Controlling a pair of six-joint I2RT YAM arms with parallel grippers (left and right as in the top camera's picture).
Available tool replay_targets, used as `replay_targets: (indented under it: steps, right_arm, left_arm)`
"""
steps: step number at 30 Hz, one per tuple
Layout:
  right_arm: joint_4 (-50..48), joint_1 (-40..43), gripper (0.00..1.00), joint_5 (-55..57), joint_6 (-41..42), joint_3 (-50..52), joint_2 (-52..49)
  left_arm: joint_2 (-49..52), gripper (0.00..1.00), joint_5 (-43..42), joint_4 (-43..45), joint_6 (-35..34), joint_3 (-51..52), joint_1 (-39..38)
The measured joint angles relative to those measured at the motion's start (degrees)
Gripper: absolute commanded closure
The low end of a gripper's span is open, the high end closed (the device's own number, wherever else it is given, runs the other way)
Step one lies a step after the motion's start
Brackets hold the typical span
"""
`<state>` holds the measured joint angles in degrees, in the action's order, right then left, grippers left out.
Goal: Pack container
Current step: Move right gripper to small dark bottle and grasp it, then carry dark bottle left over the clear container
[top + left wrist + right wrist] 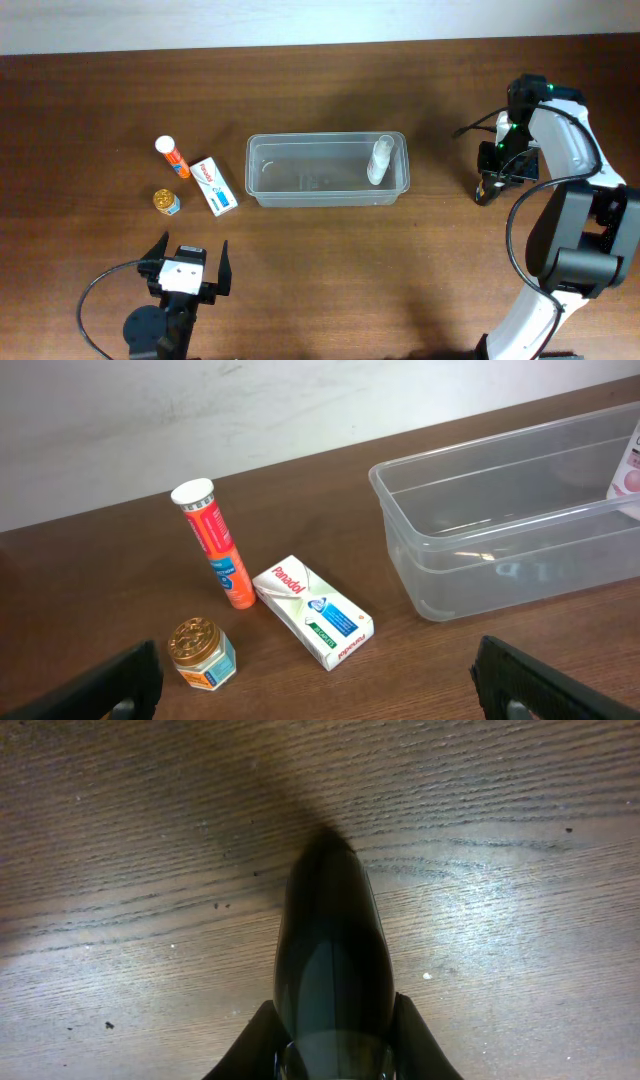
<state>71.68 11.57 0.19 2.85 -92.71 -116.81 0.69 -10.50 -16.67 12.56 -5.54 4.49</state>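
The clear plastic container [325, 138] stands mid-table, with a small white bottle [379, 160] upright in its right end. Its near corner [480, 575] and the white bottle [628, 470] also show in the left wrist view. To the right of the container, my right gripper [487, 190] points down at the table. In the right wrist view that gripper [335, 1040] has both fingers pressed against a glossy dark bottle [332, 950]. My left gripper [190, 250] hangs wide open near the front edge, holding nothing [322, 685].
Left of the container lie an orange tube [172, 157] with a white cap, a white Panadol box [214, 186] and a small gold-lidded jar [166, 201]. The tube [213, 543], box [312, 610] and jar [200, 652] sit just ahead of the left gripper.
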Motion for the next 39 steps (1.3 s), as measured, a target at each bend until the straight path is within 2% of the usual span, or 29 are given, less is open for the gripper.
replay_targets:
  steps: [9,12,20,28,39]
  right_arm:
    - [3.85,0.0,0.82,0.0,-0.02,-1.33,0.0]
    - [6.58,0.0,0.82,-0.13,-0.02,-4.98,0.55]
    - [15.45,-1.27,0.81,-1.81,0.15,-16.55,9.49]
    - [18.62,-10.8,0.81,-2.78,3.1,-18.32,18.14]
    - [16.41,-25.83,0.81,-2.73,10.47,-18.29,19.21]
  left_arm:
    - [0.0,0.01,0.0,-0.02,0.0,0.0,0.0]
    - [0.0,0.01,0.0,-0.02,0.0,0.0,0.0]
    - [0.0,0.01,0.0,-0.02,0.0,0.0,0.0]
    - [0.0,0.01,0.0,-0.02,0.0,0.0,0.0]
    - [0.0,0.01,0.0,-0.02,0.0,0.0,0.0]
